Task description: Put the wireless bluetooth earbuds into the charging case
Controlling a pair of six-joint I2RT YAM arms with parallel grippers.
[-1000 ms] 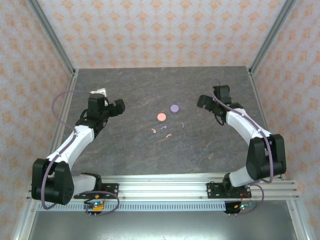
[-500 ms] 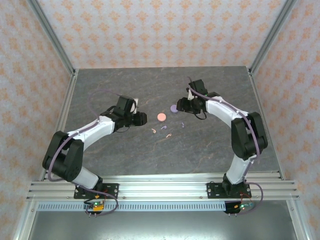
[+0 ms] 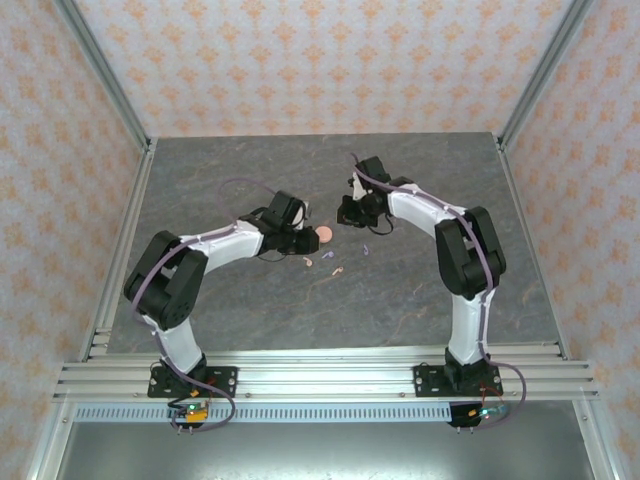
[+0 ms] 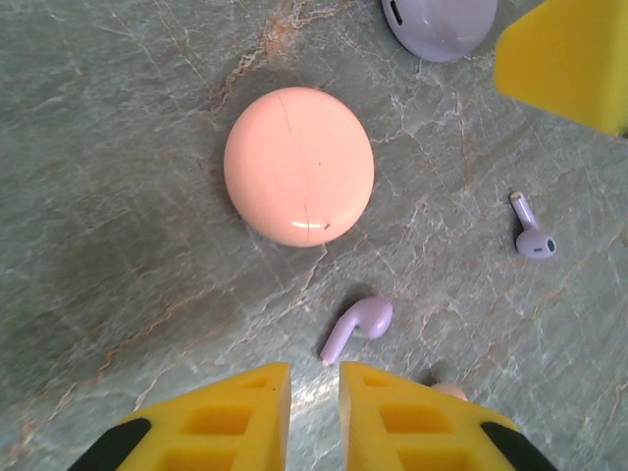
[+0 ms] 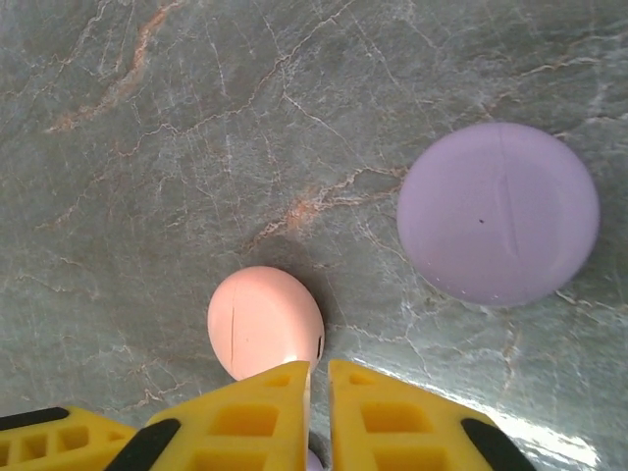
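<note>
Both arms have swung inward and their jaws have nearly closed. Left gripper (image 4: 314, 381) and right gripper (image 5: 319, 381), each holding nothing, hover beside the pink case (image 4: 298, 167) and lilac case (image 5: 498, 213). The earbuds (image 4: 358, 327) lie loose on the table (image 4: 118, 245), near the cases.

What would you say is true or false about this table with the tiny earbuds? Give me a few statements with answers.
1. The pink case lies closed on the table. True.
2. The lilac case is stacked on the pink one. False: the two lie apart, side by side.
3. A lilac earbud lies loose on the stone surface, outside any case. True.
4. The left arm's jaws are holding an earbud. False: they are slightly open with nothing between them, just above the surface near that earbud.
</note>
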